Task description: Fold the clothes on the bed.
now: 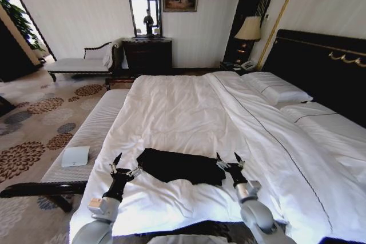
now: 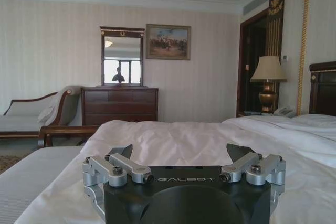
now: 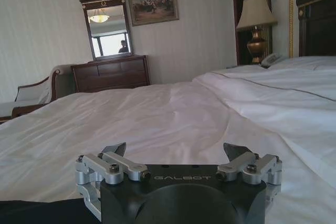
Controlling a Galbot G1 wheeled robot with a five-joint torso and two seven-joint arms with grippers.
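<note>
While both arms reach forward with fingers spread, the left pincer [image 1: 124,164] sits just beside one end of the black T-shirt [image 1: 180,167] and the right pincer [image 1: 230,161] at the other; its long axis runs between them across the bed [image 1: 189,107], equally near each.

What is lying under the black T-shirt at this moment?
The black T-shirt lies on the bed's white duvet, near the foot edge, between the open left gripper and open right gripper. Anything beneath the shirt itself is covered.
</note>
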